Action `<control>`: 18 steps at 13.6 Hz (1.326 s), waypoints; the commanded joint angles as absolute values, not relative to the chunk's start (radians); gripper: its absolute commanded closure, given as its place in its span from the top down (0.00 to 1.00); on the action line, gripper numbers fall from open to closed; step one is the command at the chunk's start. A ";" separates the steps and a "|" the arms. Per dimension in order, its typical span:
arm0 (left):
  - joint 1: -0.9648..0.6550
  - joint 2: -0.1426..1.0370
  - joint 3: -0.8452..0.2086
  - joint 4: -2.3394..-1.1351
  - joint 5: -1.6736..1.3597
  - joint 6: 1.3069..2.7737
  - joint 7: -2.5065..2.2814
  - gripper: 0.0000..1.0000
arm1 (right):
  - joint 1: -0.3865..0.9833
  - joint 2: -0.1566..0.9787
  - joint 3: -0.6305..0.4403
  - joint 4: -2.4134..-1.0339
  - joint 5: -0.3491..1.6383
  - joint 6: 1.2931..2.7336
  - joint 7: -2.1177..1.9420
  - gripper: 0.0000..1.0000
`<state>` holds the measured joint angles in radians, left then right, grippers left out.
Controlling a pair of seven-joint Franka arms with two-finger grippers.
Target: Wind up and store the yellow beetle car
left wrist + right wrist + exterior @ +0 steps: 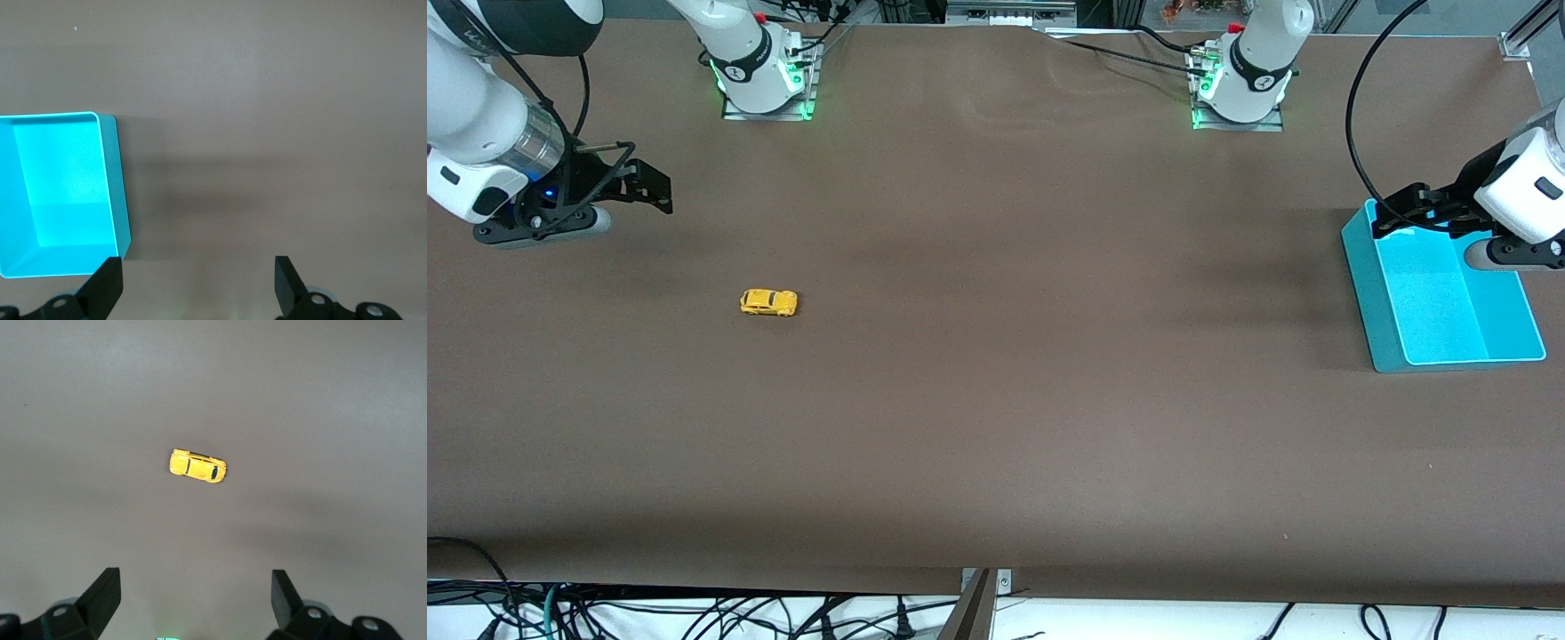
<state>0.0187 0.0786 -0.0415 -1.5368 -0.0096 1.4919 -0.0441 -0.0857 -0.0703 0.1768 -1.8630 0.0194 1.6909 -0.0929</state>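
Note:
The yellow beetle car (768,303) stands on its wheels on the brown table, toward the right arm's end. It also shows in the right wrist view (198,466), small and apart from the jaws. My right gripper (654,187) hangs open and empty over bare table near the right arm's end, well apart from the car; its jaws stand wide apart in its own view (195,580). My left gripper (1405,212) is open and empty over the farther corner of the cyan bin (1369,293). In the left wrist view its jaws (198,267) stand wide over bare table beside the bin (112,180).
The cyan bin is open-topped, holds nothing, and stands at the left arm's end of the table. Both arm bases (765,80) (1240,84) stand along the table's edge farthest from the front camera. Cables hang below the nearest table edge (694,613).

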 commanded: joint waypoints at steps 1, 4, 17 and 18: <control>0.023 0.084 -0.044 -1.523 -0.029 1.483 -0.041 1.00 | -0.075 -0.077 0.170 -1.871 0.006 1.692 -0.092 1.00; 0.023 0.083 -0.044 -1.523 -0.029 1.483 -0.041 1.00 | -0.077 -0.077 0.170 -1.875 0.006 1.692 -0.092 1.00; 0.025 0.084 -0.044 -1.523 -0.029 1.483 -0.041 1.00 | -0.075 -0.078 0.170 -2.003 0.006 1.838 -0.092 1.00; 0.023 0.084 -0.044 -1.523 -0.029 1.483 -0.041 1.00 | -0.075 -0.078 0.170 -2.009 0.006 1.844 -0.092 1.00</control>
<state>0.0188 0.0786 -0.0416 -1.5368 -0.0096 1.4919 -0.0441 -0.0853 -0.0658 0.1768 -1.9832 0.0192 1.8190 -0.0929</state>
